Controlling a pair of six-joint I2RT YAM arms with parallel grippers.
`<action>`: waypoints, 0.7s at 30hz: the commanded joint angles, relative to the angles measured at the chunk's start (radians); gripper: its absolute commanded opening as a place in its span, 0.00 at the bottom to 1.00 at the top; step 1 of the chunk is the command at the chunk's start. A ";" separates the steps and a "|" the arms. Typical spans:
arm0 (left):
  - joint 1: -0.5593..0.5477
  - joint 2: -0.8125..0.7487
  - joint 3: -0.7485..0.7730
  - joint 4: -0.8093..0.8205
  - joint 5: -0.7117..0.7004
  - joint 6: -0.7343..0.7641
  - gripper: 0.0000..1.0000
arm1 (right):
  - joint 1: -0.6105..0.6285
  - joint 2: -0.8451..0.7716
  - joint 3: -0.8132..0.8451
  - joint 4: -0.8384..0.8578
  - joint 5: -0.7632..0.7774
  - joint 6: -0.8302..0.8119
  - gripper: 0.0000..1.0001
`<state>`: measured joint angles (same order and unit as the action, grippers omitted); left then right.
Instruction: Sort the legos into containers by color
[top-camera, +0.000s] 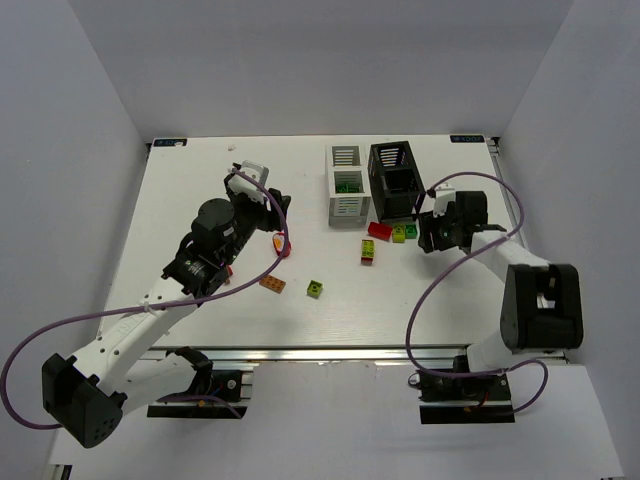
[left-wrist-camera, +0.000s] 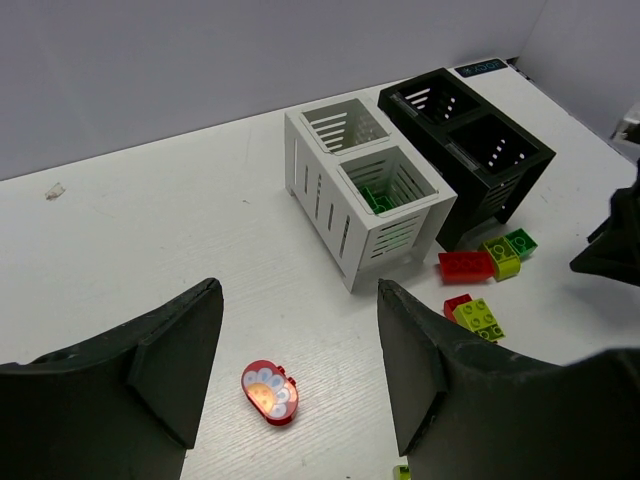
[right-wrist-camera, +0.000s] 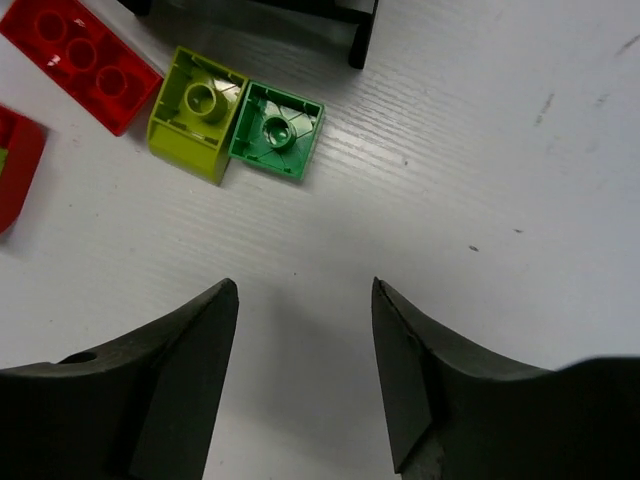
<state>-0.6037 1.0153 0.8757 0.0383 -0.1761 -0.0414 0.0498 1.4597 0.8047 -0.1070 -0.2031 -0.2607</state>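
My left gripper (top-camera: 281, 222) (left-wrist-camera: 298, 292) is open and empty, hovering over a red oval piece with a flower print (left-wrist-camera: 269, 391) (top-camera: 283, 246). The white two-compartment box (top-camera: 345, 185) (left-wrist-camera: 365, 195) holds a green lego (left-wrist-camera: 378, 198) in its near compartment. The black box (top-camera: 395, 180) (left-wrist-camera: 470, 150) stands beside it. My right gripper (top-camera: 428, 236) (right-wrist-camera: 305, 286) is open and empty, low over the table by a red brick (right-wrist-camera: 80, 50), a lime brick (right-wrist-camera: 195, 112) and a green brick (right-wrist-camera: 277, 128), both upside down.
A red-and-lime stack (top-camera: 368, 251) (left-wrist-camera: 475, 315), an orange brick (top-camera: 272, 284) and a lime brick (top-camera: 316, 289) lie loose in front of the boxes. The black box's leg (right-wrist-camera: 362, 35) is just beyond the right gripper. Purple cables loop from both arms.
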 joint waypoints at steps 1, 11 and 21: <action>0.005 -0.017 -0.003 0.017 0.004 0.002 0.73 | -0.002 0.083 0.085 -0.002 -0.033 0.043 0.62; 0.005 -0.015 -0.004 0.015 -0.002 0.005 0.73 | 0.007 0.228 0.143 0.064 0.036 0.064 0.73; 0.005 -0.007 -0.003 0.014 -0.003 0.006 0.73 | 0.045 0.257 0.139 0.087 0.065 0.084 0.70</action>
<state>-0.6037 1.0153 0.8757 0.0383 -0.1761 -0.0406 0.0795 1.7123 0.9207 -0.0639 -0.1581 -0.1898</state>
